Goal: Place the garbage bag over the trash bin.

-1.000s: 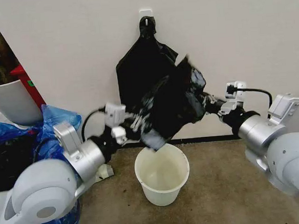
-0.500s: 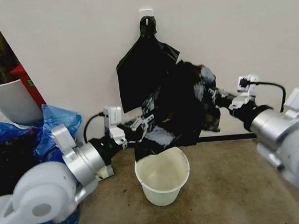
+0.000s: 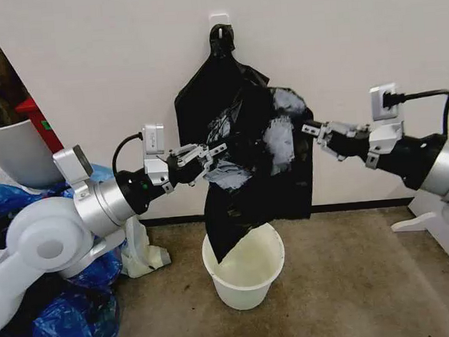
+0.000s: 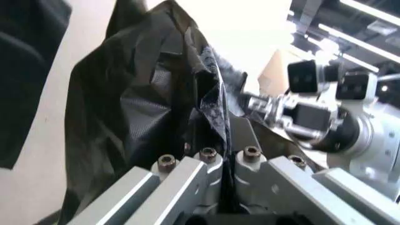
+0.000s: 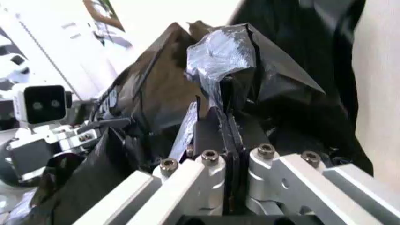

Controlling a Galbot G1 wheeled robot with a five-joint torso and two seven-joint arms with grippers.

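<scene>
Head view: garbage bag (image 3: 259,162) stretched out in mid-air above the trash bin (image 3: 244,266), thin black film, crinkled, catching pale glossy patches near the top. Lower corner drooping to a point just inside the bin's rolled rim, at the near-left side. Bin itself round, cream-white, smooth-walled, slightly tapered, standing on the brownish floor by the wall. Behind the held bag, more black plastic hanging from a white wall hook (image 3: 219,22).

Left gripper (image 3: 205,156) reaching in from the left, pinching the bag's left edge; right gripper (image 3: 314,130) coming from the right, clamped on the opposite edge, the film spread between the two.

Left wrist view: fingers (image 4: 247,145) pressed together, a fold of black film trapped in the seam, fine ridges and sharp creases showing up close; beyond it, the other arm's gripper.

Right wrist view: pads (image 5: 212,136) squeezed tight on a bunched, shiny wad of the bag (image 5: 225,61), far more crumpled than the head view lets on.

Further out, left side: heap of blue plastic bags (image 3: 77,318), and a large white plant pot (image 3: 15,156) tilted above them.
</scene>
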